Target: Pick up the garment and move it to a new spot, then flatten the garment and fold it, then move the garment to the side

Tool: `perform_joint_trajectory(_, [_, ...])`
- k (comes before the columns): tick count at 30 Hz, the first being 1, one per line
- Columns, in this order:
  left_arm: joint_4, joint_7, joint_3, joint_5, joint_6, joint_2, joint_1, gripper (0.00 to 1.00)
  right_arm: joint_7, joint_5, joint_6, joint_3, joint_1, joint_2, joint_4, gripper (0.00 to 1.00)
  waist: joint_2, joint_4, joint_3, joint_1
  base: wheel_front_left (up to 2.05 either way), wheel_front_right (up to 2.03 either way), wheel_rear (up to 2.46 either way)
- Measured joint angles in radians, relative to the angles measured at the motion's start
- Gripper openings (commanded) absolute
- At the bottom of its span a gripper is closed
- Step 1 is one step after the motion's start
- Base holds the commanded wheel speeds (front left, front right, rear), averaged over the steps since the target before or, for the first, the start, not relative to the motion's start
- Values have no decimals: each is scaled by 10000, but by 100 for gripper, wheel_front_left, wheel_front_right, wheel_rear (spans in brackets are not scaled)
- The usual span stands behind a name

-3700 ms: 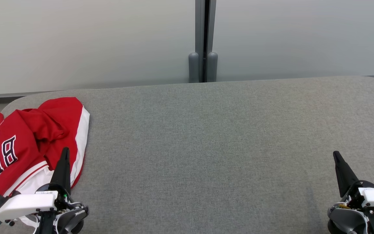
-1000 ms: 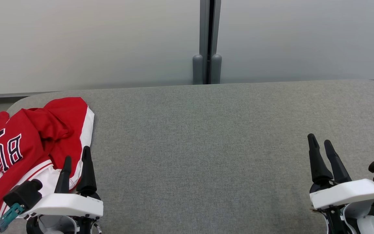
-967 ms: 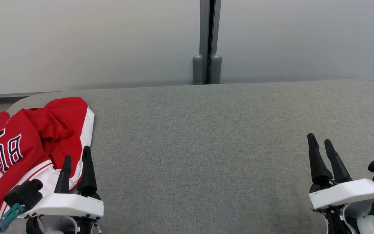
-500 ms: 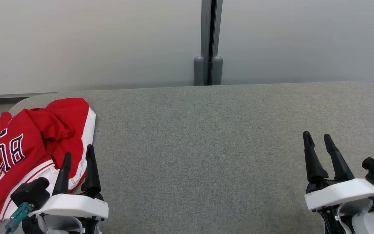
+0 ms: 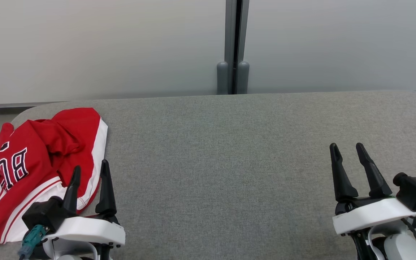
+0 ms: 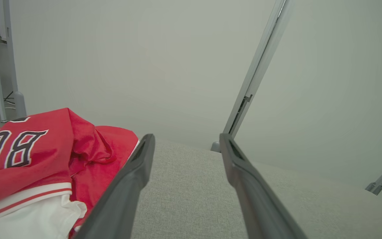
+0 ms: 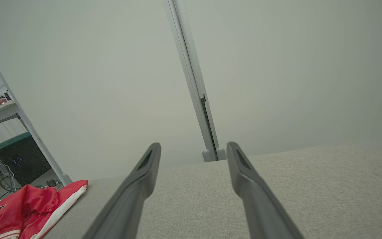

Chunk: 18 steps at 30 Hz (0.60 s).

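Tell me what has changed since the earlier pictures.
The left gripper and right gripper rolled and now show two jaws side by side; the right one came inward. Nothing was taken or released. Jaws have opened and are empty; the garment lies crumpled at the left end of the table as before.

A red garment [image 5: 38, 144] trimmed in white, with dark white-outlined lettering, is lying on a speckled grey table [image 5: 229, 162], with pale grey wall panels [image 5: 103, 47] and a darker grey post [image 5: 233, 36] standing behind the table.

left hand [image 6: 187, 137]: fingers spread, empty | garment [image 6: 38, 156]: crumpled red, at view's left | table [image 6: 184, 199]: grey fabric
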Motion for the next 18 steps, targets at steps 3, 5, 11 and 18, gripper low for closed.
perform_joint_trajectory(3, [8,-73,-21,270,0,4,0,100,-82,-270,0,48,-7,-8,-15,100,0,5,-4,1,0,0,0])
perform_joint_trajectory(5, [8,-117,-40,456,0,4,-1,100,-104,-410,0,69,-12,-12,-15,100,0,6,-6,0,0,0,0])
perform_joint_trajectory(11, [-38,-253,-132,886,2,8,-1,100,-255,-890,0,167,-80,-15,13,100,0,6,-17,0,0,0,0])
perform_joint_trajectory(18, [-88,-382,-234,1377,90,13,-1,100,-387,-1419,0,291,-114,-23,73,100,0,24,-31,0,0,0,0])
